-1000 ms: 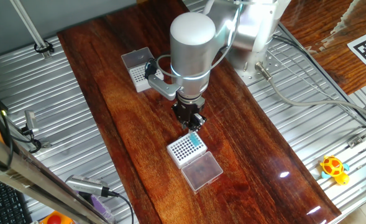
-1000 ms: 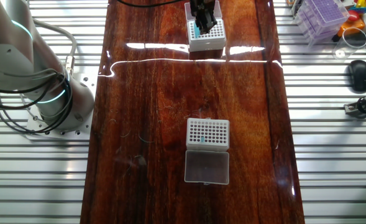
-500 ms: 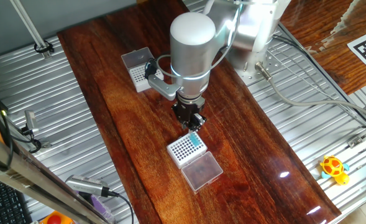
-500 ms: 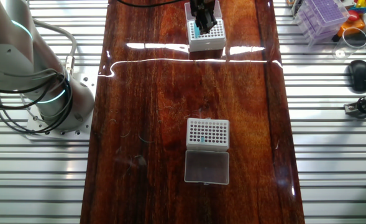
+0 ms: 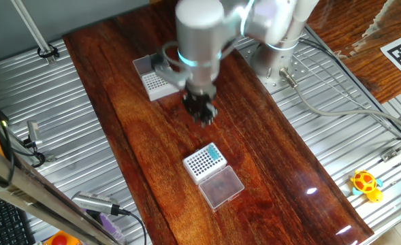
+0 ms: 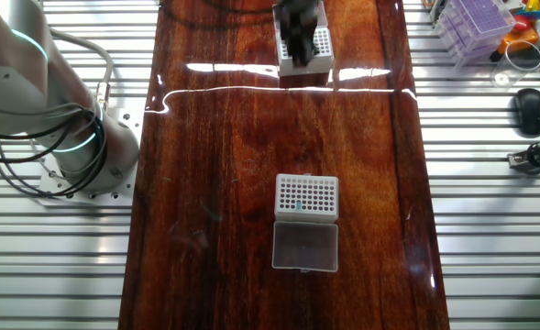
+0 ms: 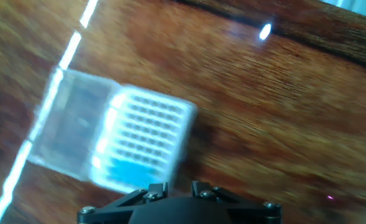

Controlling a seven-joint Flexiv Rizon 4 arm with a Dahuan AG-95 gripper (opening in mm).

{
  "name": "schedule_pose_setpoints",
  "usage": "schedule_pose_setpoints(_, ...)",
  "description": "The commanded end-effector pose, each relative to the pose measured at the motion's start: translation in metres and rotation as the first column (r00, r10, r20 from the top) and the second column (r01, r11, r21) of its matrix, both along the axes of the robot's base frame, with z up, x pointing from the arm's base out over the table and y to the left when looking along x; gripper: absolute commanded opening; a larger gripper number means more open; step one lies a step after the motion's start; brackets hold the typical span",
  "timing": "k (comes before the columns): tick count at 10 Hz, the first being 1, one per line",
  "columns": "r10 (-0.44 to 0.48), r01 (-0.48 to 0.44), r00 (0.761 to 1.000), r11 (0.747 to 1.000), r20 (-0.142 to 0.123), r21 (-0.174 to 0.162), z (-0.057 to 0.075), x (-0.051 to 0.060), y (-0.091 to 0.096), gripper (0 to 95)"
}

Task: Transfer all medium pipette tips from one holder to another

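One caution: the black two-finger gripper [image 5: 201, 117], grasp untellable through blur, should be heading upright and slowly toward the white bold-holed square rack [image 6: 306, 195].

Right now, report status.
Gripper over bare table between racks; fingers blurred, state unclear. Teal tips clustered in one rack; other rack shows a single one. Nothing lies between them.

Bright overhead light glares off the table [image 6: 214, 137]; hand view is motion-blurred, perhaps hiding rack [image 7: 142, 143] detail
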State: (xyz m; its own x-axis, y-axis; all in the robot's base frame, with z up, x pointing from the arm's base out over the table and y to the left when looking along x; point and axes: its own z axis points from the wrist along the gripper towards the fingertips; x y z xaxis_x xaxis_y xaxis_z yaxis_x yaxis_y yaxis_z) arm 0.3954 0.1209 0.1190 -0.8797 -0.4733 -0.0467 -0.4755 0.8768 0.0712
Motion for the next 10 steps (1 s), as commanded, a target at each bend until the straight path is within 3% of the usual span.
schedule_pose_setpoints(1,0.102,-0.102,0.995,0.995,-0.016,-0.017,0.001,-0.009,-0.062,19.0)
schedule_pose_setpoints(7,0.163,-0.164,0.986,0.986,-0.021,-0.031,0.012,-0.034,-0.114,19.0)
schedule_pose_setpoints(9,0.166,-0.167,0.986,0.986,-0.023,-0.029,0.016,-0.042,-0.122,19.0)
schedule_pose_setpoints(10,0.159,-0.16,0.987,0.987,-0.028,-0.021,0.016,-0.042,-0.122,0.0)
